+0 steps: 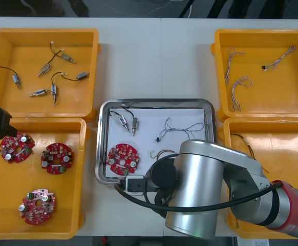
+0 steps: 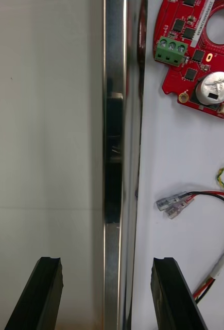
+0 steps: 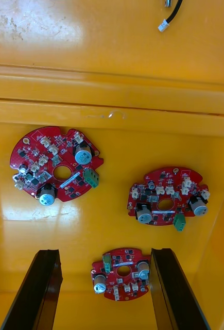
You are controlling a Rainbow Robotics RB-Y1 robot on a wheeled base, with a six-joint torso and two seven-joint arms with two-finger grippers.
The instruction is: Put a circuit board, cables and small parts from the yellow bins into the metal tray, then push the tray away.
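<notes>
The metal tray (image 1: 156,101), white inside, lies mid-table. In it are a red circuit board (image 1: 122,158), two small metal parts (image 1: 128,123), a blue and white cable (image 1: 177,128) and a black, red and yellow cable (image 1: 162,152). My right arm reaches over the tray's near edge. My right gripper (image 2: 106,294) is open and straddles the tray's rim (image 2: 114,154), with one finger outside and one over the white floor near the board (image 2: 204,56). My left gripper (image 3: 104,289) hangs open above three boards in the near left bin (image 1: 72,195), with nothing held.
The far left bin (image 1: 16,51) holds several small metal parts with black leads. Blue and white cables (image 1: 238,84) lie in the far right bin (image 1: 272,92). My right arm partly covers the near right bin (image 1: 282,148). Bare table stretches beyond the tray's far edge.
</notes>
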